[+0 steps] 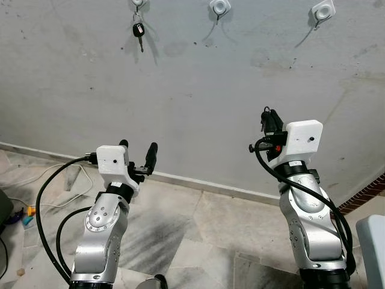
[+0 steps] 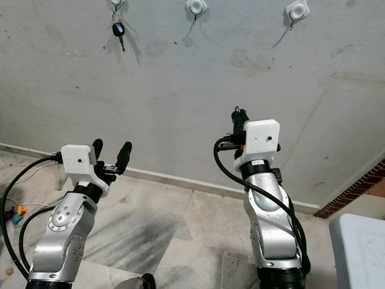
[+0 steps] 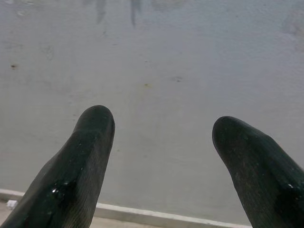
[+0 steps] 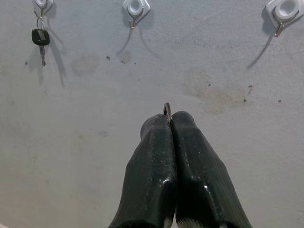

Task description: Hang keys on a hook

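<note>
Right gripper [image 4: 169, 118] pinches a key ring [image 4: 166, 110] — left gripper [image 3: 161, 128] spread; car key [image 1: 139, 31] hangs on hook [image 1: 138, 3].

I'm facing a stained grey plaster wall [image 1: 198, 90] with a pale skirting strip [image 1: 204, 185], marbled stone floor [image 1: 198, 241] below, and possibly brickwork [image 1: 364, 195] at right.

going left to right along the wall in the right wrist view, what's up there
Left hook with a black-headed key hanging from it → middle hook, bare → right hook, bare. Below them, the right gripper is shut on a key ring, roughly under the gap between the middle and right hooks.
</note>
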You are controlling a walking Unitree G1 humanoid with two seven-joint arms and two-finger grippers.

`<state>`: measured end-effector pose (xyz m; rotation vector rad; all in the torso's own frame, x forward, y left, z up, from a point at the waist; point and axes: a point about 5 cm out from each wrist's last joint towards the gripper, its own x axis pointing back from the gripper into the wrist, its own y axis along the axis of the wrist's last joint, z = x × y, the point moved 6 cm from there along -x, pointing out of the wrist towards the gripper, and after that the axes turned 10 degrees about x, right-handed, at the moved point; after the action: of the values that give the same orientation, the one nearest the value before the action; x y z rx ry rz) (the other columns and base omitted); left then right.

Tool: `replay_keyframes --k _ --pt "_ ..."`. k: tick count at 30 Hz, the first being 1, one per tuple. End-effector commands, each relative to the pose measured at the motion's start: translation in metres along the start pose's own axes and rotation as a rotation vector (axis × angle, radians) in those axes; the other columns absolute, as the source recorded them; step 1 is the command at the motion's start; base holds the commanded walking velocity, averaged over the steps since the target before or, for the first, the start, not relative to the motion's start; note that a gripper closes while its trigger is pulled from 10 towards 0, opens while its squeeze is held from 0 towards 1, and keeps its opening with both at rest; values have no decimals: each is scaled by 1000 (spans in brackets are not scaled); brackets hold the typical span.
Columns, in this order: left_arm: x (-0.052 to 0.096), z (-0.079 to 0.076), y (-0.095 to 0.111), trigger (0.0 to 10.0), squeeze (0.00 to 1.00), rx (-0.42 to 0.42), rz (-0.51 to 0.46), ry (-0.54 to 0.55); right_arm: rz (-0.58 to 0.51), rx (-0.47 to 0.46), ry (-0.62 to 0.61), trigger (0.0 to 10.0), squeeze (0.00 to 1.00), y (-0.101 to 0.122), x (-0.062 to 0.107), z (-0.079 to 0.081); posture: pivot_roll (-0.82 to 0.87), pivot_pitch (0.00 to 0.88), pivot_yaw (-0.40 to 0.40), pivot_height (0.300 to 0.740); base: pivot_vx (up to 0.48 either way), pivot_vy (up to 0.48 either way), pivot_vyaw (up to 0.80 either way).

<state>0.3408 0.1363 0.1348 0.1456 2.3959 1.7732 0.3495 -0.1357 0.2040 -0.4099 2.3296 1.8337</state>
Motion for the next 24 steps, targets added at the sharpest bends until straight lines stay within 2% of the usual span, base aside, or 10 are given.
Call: replay_keyframes --k 1,24 --pt "2 -2 4 10000 0 -12 -12 -12 -6 -2 7 10000 0 0 -1 2 -35 147 44 740 334 0 0" --pt "4 -4 1 10000 0 -17 -5 -22 -6 7 13 10000 0 0 -1 1 -38 147 40 740 382 0 0"
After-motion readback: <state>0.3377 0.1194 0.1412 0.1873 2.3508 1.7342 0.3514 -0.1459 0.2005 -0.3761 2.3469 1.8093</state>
